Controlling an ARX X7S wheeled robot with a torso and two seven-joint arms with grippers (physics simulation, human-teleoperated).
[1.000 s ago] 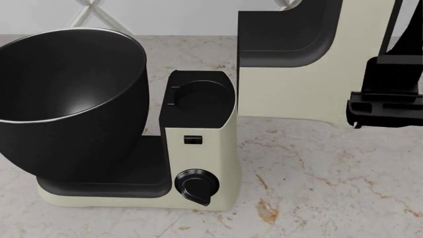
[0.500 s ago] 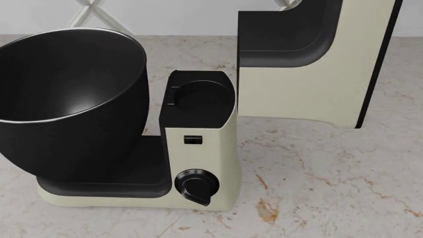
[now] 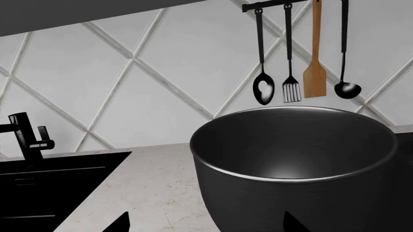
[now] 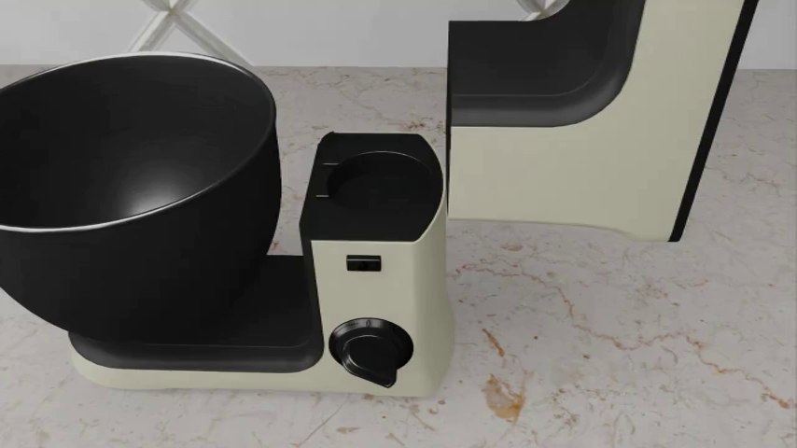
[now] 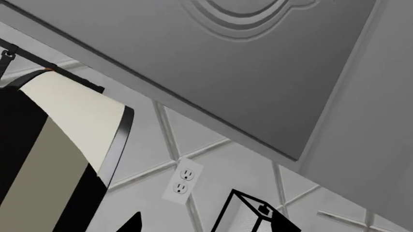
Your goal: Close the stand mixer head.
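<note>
The stand mixer head (image 4: 585, 159), cream with a black underside panel, stands tilted up at the right of the cream column (image 4: 373, 289). The whisk is out of view. The black mixing bowl (image 4: 125, 187) sits on the base to the left. Neither gripper shows in the head view. My left gripper (image 3: 206, 228) is open and empty, low in front of the bowl (image 3: 297, 159). My right gripper (image 5: 206, 228) is open and empty, raised beside the mixer head (image 5: 58, 145), facing the wall.
The mixer stands on a marble counter (image 4: 622, 327). A black sink (image 3: 45, 188) with a faucet (image 3: 26, 140) lies left of the bowl. Utensils (image 3: 303, 63) hang on a wall rail. A wall outlet (image 5: 182, 180), an upper cabinet (image 5: 245, 63) and a black wire-frame object (image 5: 245, 212) face the right gripper.
Two seconds ago the right gripper showed at the right edge of the head view beside the mixer head; it has since left that view. The mixer head has not moved.
</note>
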